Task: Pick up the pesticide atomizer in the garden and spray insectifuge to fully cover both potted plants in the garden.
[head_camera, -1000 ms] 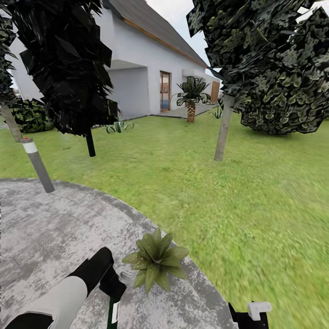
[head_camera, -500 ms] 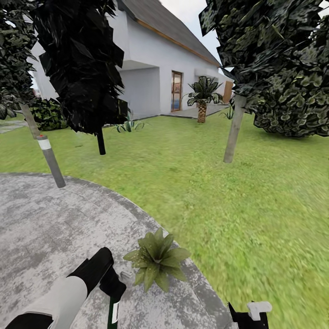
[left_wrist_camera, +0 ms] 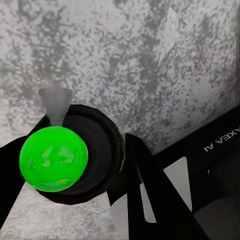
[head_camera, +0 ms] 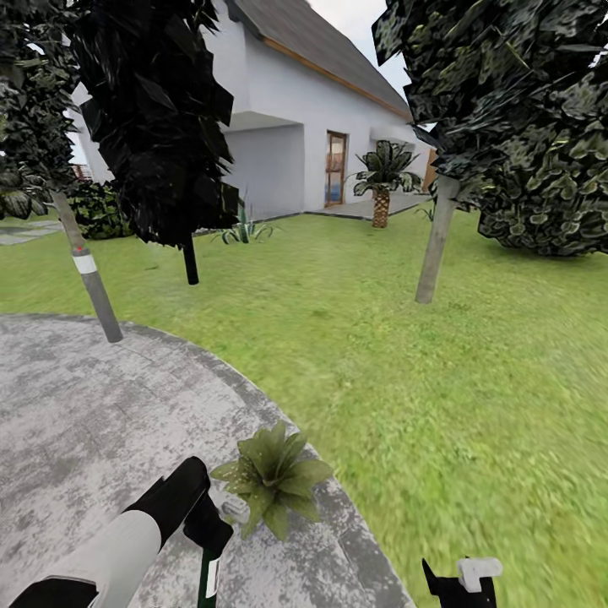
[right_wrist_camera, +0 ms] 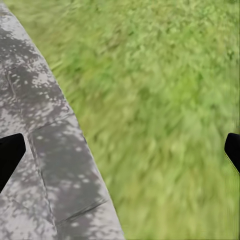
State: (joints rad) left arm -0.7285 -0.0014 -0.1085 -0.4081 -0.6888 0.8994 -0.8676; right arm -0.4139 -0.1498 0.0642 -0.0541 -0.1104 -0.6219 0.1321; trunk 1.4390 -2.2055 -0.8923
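The left gripper hung low over the round grey stone patio, its fingers pressed onto the pesticide atomizer, of which a thin green and white stem showed just below the black wrist. In the left wrist view the black fingers closed around the atomizer's dark round body, topped by a bright green cap, with a pale grey nozzle cone sticking out toward the speckled stone.

Just beside that gripper, near the patio's edge, stood one potted plant, a low rosette of pointed green leaves; its pot was hidden under the leaves. The atomizer was close to the plant but apart from it.

The right gripper sat at the patio's edge, toward the lawn. In the right wrist view its two dark fingertips showed at opposite sides, spread wide with nothing between them, over the line where the stone met the grass.

Beyond the patio, a grey post with a white band leaned at the far rim. Past it on the lawn stood dark-leaved trees, a pale trunk, a white house with a brown door, and a palm near the house
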